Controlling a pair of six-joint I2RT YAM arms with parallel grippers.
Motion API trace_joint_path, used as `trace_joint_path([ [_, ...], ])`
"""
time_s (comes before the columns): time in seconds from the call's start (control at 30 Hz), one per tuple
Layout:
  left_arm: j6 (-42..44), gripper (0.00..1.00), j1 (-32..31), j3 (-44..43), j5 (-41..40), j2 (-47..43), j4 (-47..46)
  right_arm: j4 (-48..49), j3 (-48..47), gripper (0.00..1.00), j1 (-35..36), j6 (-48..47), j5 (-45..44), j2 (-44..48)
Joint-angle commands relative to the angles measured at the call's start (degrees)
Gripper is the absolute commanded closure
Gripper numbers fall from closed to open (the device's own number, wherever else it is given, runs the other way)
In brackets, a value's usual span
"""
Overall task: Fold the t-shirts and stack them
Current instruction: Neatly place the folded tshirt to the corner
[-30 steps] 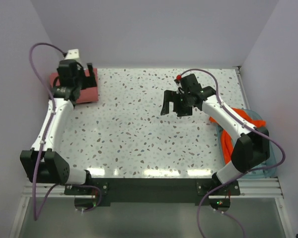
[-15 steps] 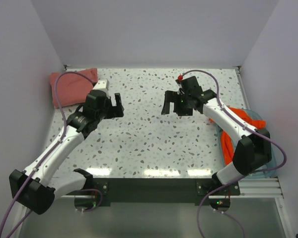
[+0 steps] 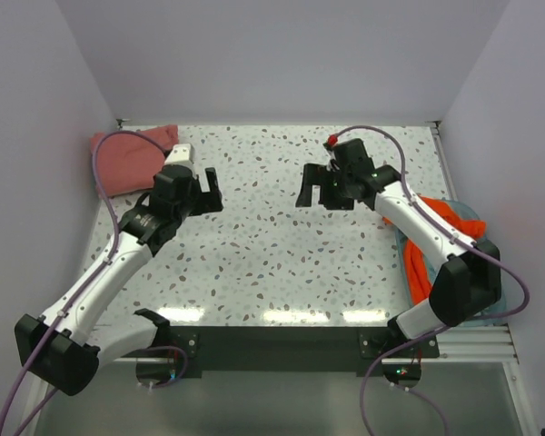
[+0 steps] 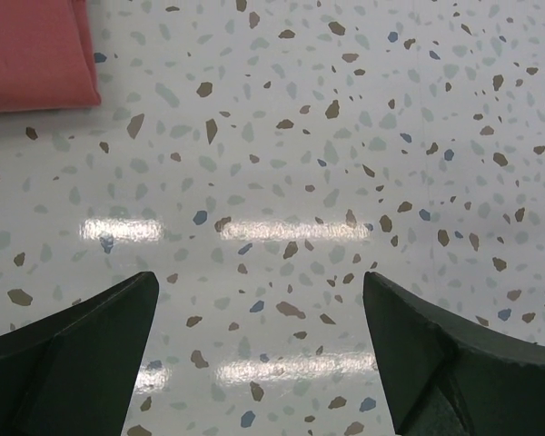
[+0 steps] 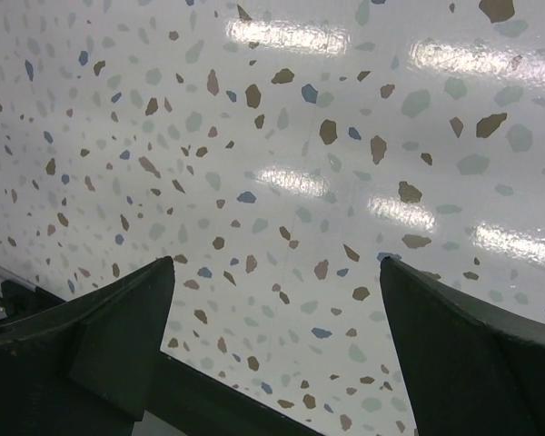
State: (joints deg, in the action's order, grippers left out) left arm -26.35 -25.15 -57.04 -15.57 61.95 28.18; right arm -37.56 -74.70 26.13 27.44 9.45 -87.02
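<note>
A folded dusty rose-red t-shirt [image 3: 127, 161] lies at the table's far left corner; its corner shows in the left wrist view [image 4: 32, 54]. An orange t-shirt [image 3: 434, 238] lies bunched in the pale blue tray [image 3: 480, 272] at the right edge. The lighter pink shirt is out of view. My left gripper [image 3: 207, 189] is open and empty, to the right of the rose-red shirt, over bare table [image 4: 259, 300]. My right gripper [image 3: 325, 188] is open and empty over the table's middle back [image 5: 272, 300].
The speckled white tabletop [image 3: 272, 254] lies between the arms. Walls enclose the back and both sides. A dark rail [image 3: 272, 331] runs along the near edge; it also shows in the right wrist view [image 5: 209, 409].
My left arm has left the rose-red shirt in the far left corner and swung right and nearer, open and empty. My right gripper has barely moved.
</note>
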Motion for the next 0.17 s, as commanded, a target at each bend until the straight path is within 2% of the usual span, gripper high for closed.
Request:
trace_joint_path([
  [0.0, 1.56, 0.00, -0.17, -1.50, -1.48, -1.48, -1.91, 1.09, 0.51, 0.01, -0.12, 0.42, -1.63, 2.73],
  [0.13, 1.56, 0.00, -0.17, -1.59, -2.62, -1.75, -1.56, 1.18, 1.22, 0.01, -0.11, 0.60, -1.89, 3.53],
])
